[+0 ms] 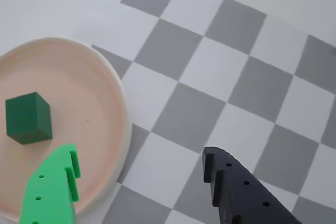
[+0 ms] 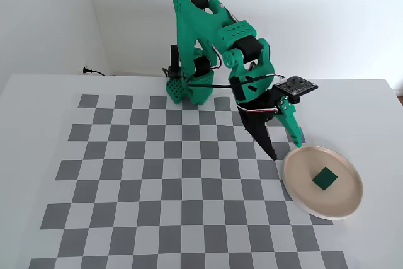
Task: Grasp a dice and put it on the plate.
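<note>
Fixed view: 1 dice (image 2: pixel 325 178) on 1 plate (image 2: pixel 296 184), claw (image 2: pixel 286 152) wide, empty.

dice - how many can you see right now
1. The dice lies on the plate, near its middle in the fixed view, apart from the open gripper. No others show.

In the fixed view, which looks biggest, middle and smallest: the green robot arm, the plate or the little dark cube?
Largest to smallest as they look in the fixed view:
1. The robot arm
2. The plate
3. The dice, lying on the plate
The differences are plain, so camera nearness does not blur the order.
</note>
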